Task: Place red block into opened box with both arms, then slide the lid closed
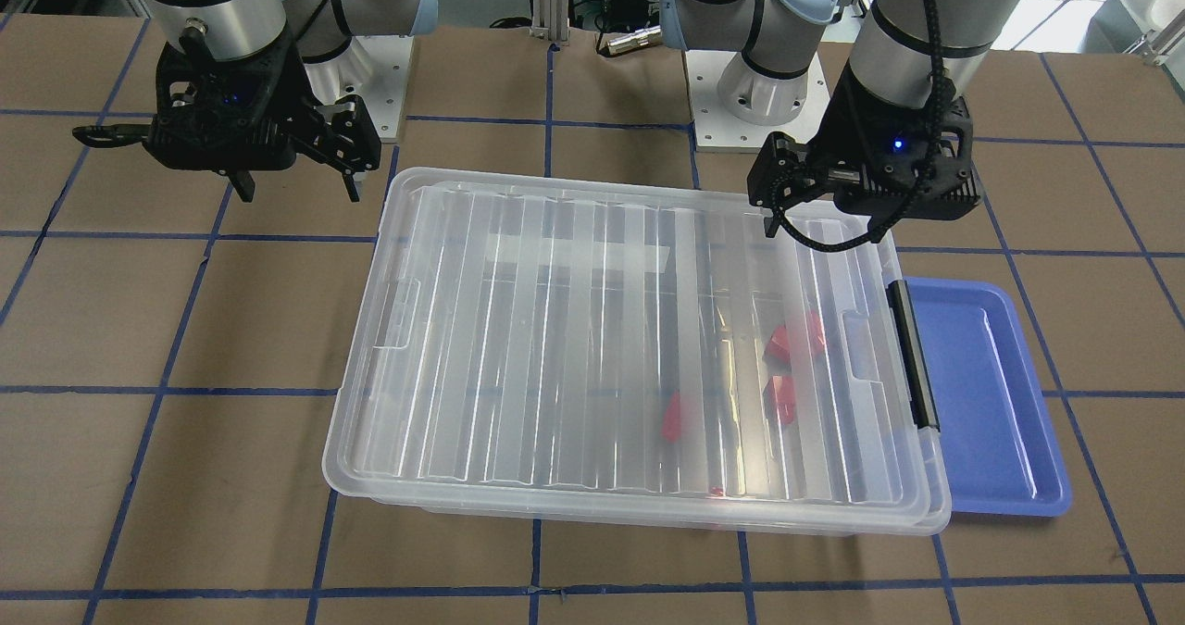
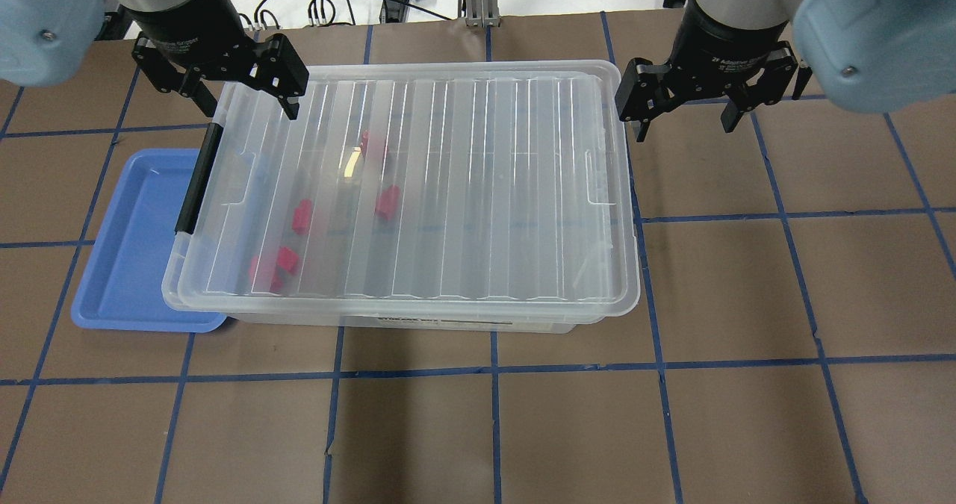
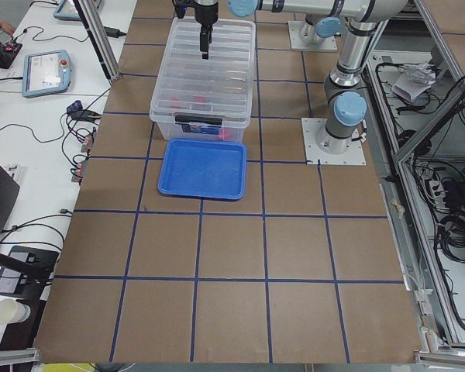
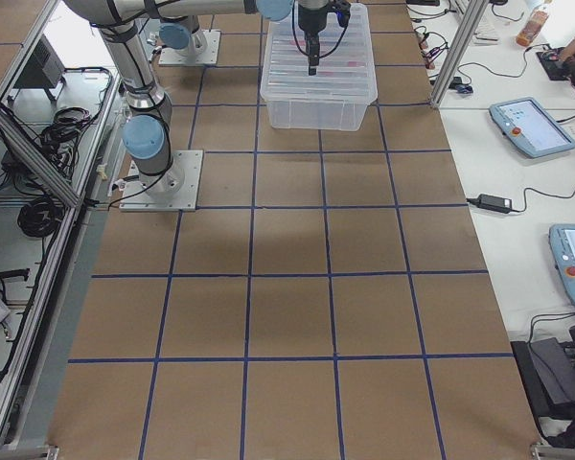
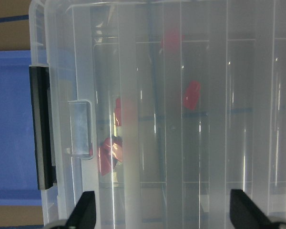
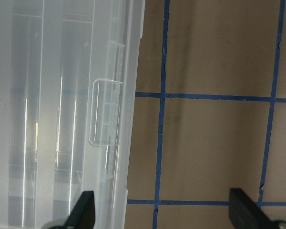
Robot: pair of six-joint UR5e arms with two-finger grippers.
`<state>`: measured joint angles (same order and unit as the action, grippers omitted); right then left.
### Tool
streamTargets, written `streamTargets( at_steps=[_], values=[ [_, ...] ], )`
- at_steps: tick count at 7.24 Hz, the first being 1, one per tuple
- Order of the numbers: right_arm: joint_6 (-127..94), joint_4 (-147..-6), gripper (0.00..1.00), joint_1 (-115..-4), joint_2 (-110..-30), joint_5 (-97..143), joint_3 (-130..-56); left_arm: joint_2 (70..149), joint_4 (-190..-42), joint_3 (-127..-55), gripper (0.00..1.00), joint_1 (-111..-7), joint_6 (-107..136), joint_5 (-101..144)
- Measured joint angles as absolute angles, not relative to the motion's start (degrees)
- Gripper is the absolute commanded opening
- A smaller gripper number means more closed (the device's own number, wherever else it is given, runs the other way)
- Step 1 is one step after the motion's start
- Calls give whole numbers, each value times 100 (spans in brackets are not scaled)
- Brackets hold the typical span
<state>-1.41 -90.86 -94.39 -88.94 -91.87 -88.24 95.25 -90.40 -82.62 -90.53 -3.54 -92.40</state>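
Observation:
The clear box stands mid-table with its ribbed lid lying over the whole top. Several red blocks lie inside, toward the end with the black latch bar, and show through the lid. My left gripper hangs open and empty above the lid's far corner at the latch end. Over bare table, just off the box's other far corner, my right gripper is open and empty.
A blue tray lies against the latch end of the box, partly under its rim. Brown table with blue grid tape surrounds the box. The arm bases stand behind it.

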Motion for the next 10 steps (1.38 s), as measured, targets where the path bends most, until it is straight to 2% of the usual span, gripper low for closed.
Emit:
streamTargets(
  at_steps=[10],
  values=[
    [-124,-9082,100,-9420,-8894,-9198,-8825,9436,-9145,-8258,100,-9066,-292,-9116]
  ],
)
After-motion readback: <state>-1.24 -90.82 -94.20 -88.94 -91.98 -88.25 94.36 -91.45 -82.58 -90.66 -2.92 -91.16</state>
